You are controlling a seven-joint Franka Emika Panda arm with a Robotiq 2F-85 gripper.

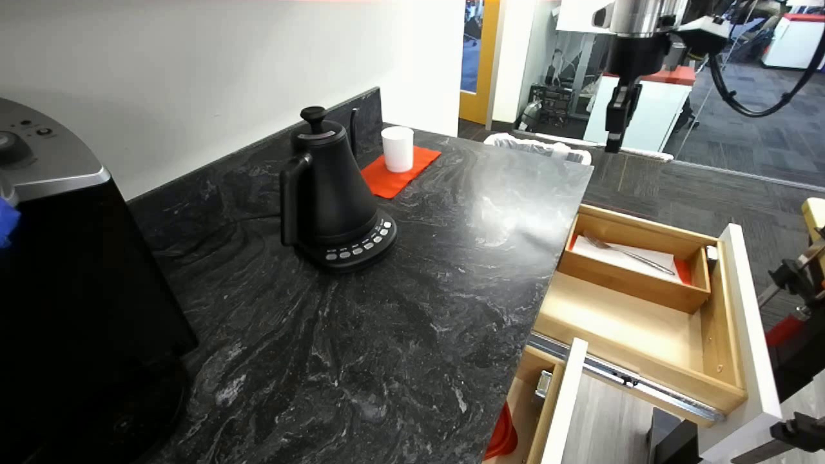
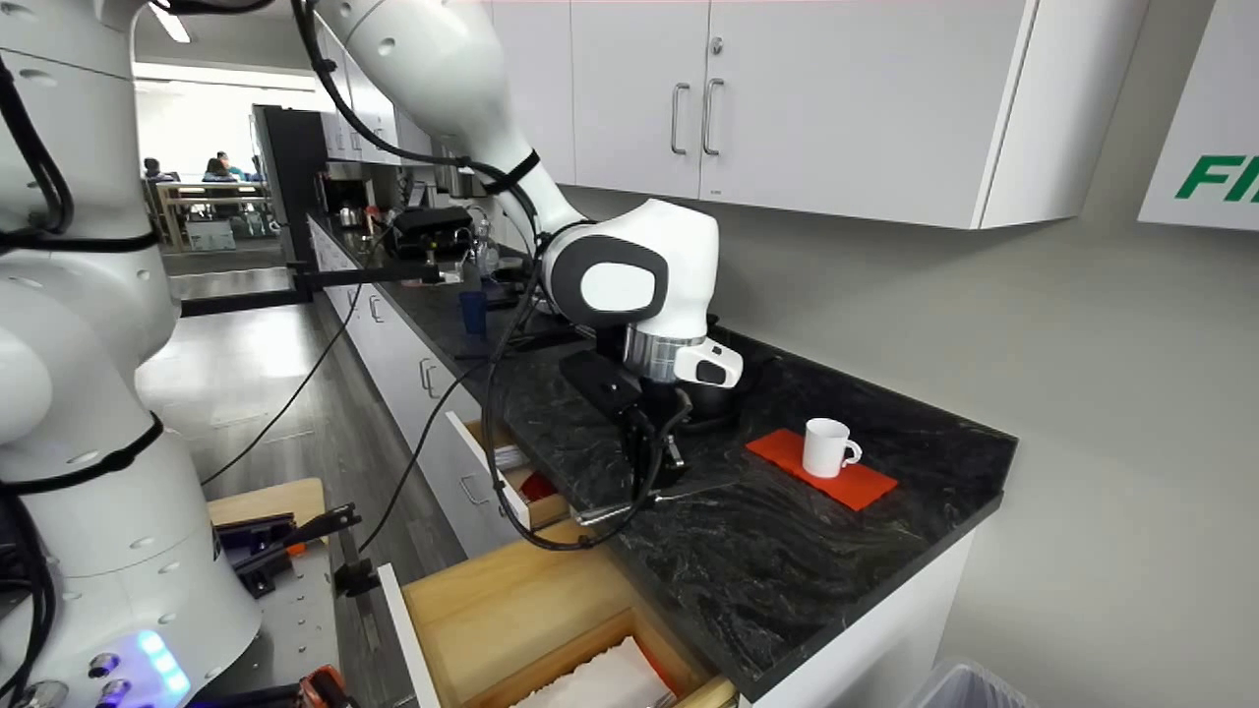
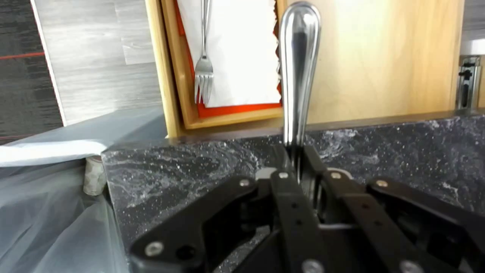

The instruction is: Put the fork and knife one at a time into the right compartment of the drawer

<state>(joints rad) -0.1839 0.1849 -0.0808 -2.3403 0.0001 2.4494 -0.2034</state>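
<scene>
Dark marbled countertop [image 3: 163,182], drawer [image 3: 379,68] pulled out below. Gripper [image 3: 295,151] clamped on the metal knife [image 3: 300,68] near the countertop's edge, handle jutting drawerward; fork [image 3: 204,68] on white napkin [image 3: 242,60] in the walled compartment [image 1: 635,281]. Knife: probably light, stiff, slick; best pinched near mid-length, kept level.

White cupboards [image 2: 836,108] above a black veined counter [image 2: 757,565], pale grey wall [image 2: 984,324], glossy grey floor [image 2: 236,379].
</scene>
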